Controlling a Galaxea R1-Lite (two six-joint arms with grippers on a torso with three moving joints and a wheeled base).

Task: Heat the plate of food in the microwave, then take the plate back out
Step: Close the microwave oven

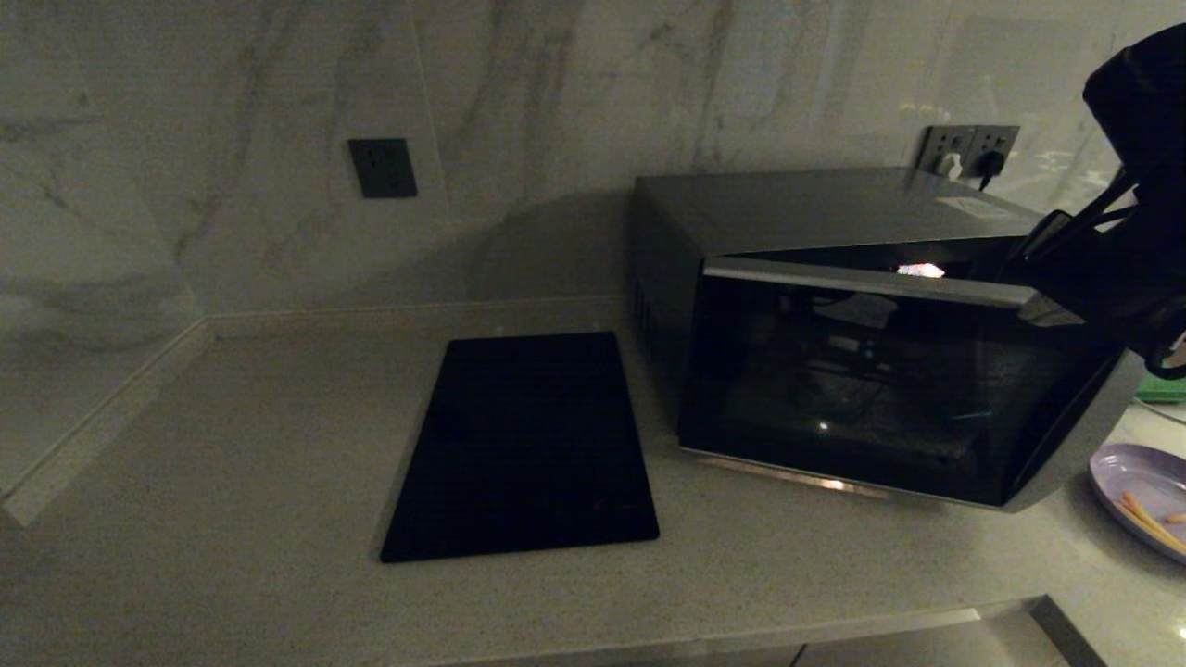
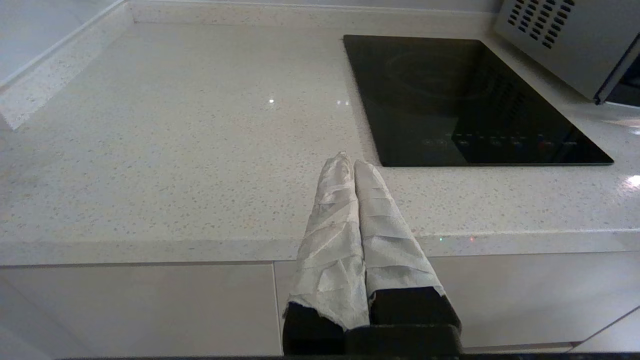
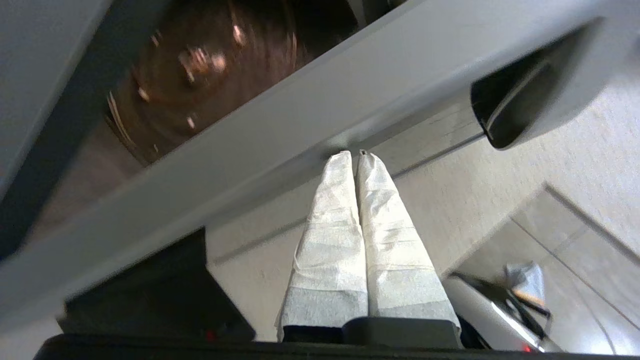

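Observation:
The silver-grey microwave (image 1: 834,213) stands at the right of the counter. Its dark glass door (image 1: 880,389) is swung out at the right, leaving a gap. My right arm (image 1: 1126,259) reaches to the door's top right corner. In the right wrist view my right gripper (image 3: 354,154) is shut with nothing in it. Its wrapped tips are at the door's grey top edge (image 3: 300,115), and the glass turntable (image 3: 200,65) shows through the gap. The lavender plate (image 1: 1144,482) with orange-yellow sticks (image 1: 1149,519) lies on the counter right of the microwave. My left gripper (image 2: 350,161) hangs shut before the counter's front edge.
A flat black cooktop panel (image 1: 528,445) is set into the counter left of the microwave. A green board (image 1: 1163,389) shows behind the plate. Wall sockets (image 1: 968,148) with plugs sit behind the microwave. The counter's front edge (image 2: 150,245) runs just ahead of my left gripper.

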